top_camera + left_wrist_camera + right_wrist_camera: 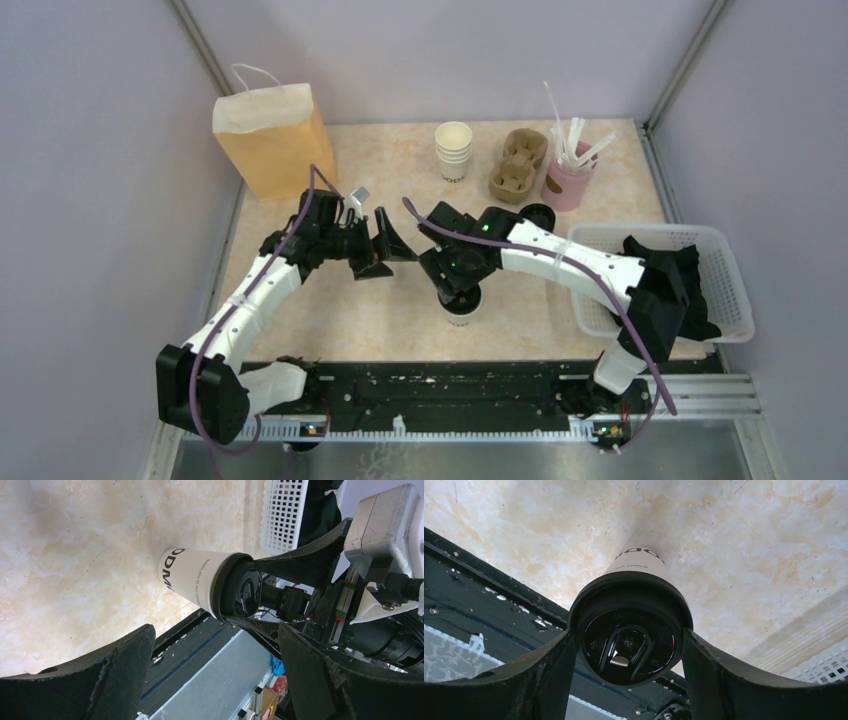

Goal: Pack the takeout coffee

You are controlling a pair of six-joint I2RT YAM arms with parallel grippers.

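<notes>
Right hand (628,645) clamps the takeout coffee (639,564) at its lid, left hand (385,248) spread apart beside, paper bag (270,140) beyond.

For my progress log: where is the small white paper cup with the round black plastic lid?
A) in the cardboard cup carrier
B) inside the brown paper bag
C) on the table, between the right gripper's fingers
C: the lidded white paper cup stands on the beige table, with the right gripper pressing both sides of its lid.
</notes>
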